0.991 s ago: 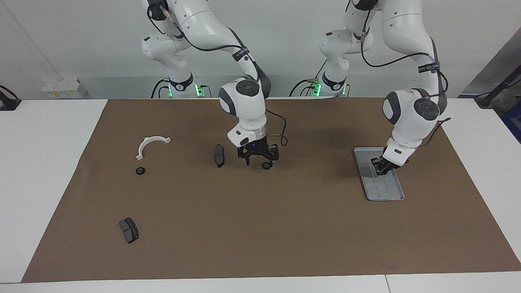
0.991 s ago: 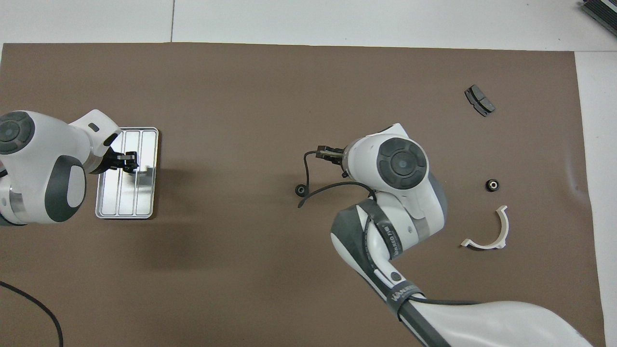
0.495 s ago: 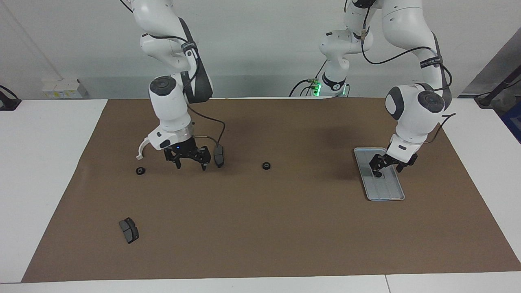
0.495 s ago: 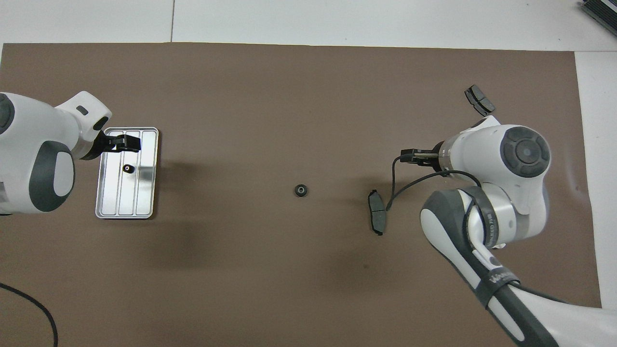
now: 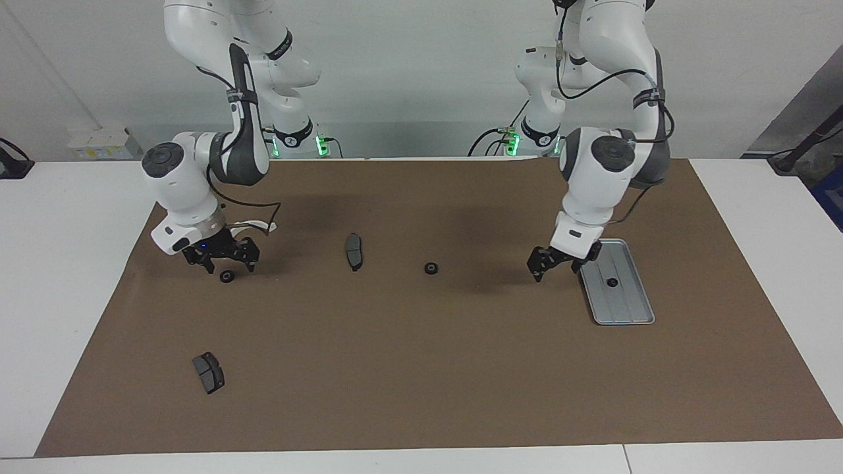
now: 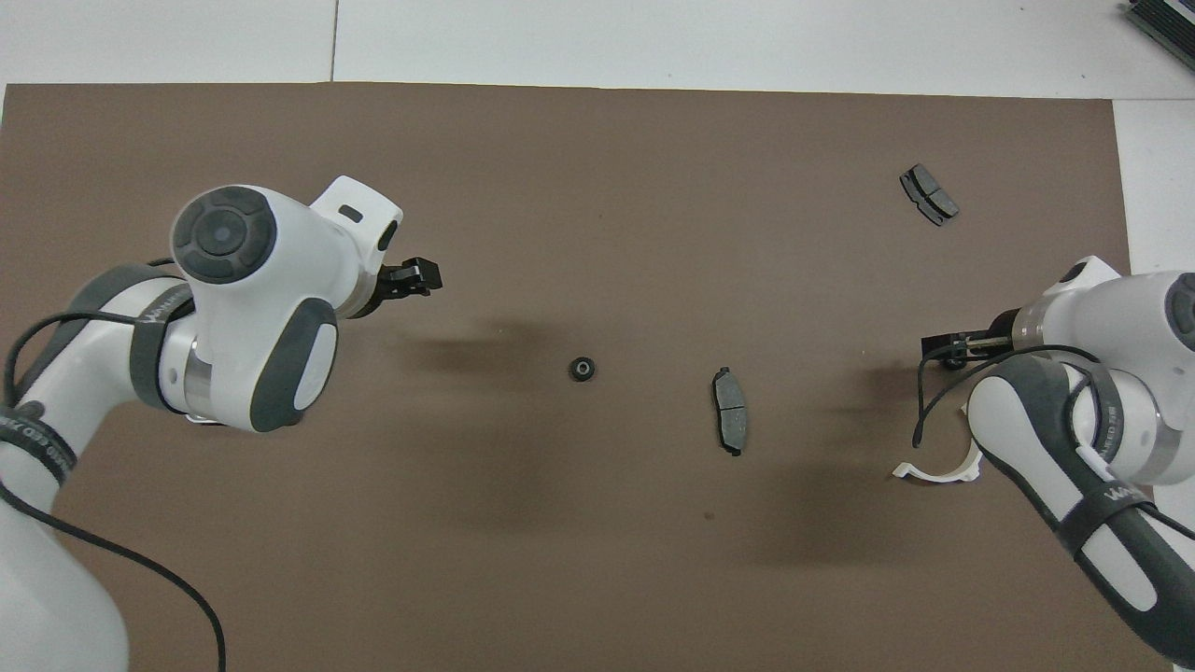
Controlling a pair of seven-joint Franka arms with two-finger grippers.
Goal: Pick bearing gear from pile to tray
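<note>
A: Where were your grippers at this moment?

B: Your right gripper [image 5: 220, 258] stood low, just over a ring [image 5: 227, 276] near the white bracket [image 5: 265, 227], fingers spread wide and holding nothing. Your left gripper [image 5: 552, 263] hung beside the tray [image 5: 632, 309], over the mat, also wide and empty.

A: And the rings?

B: One ring [image 5: 612, 282] lay in the tray. A second ring [image 5: 431, 268] lay in the middle of the mat, between a pad [image 5: 353, 251] and the tray. Another pad [image 5: 209, 372] lay well apart, farther from the robots.

A: Which step was it?

B: I think you were about to pick the ring under the right gripper. The next move called for you to go down straight, with one finger on each side of the ring, and to close gently, because so small a ring slips easily.
</note>
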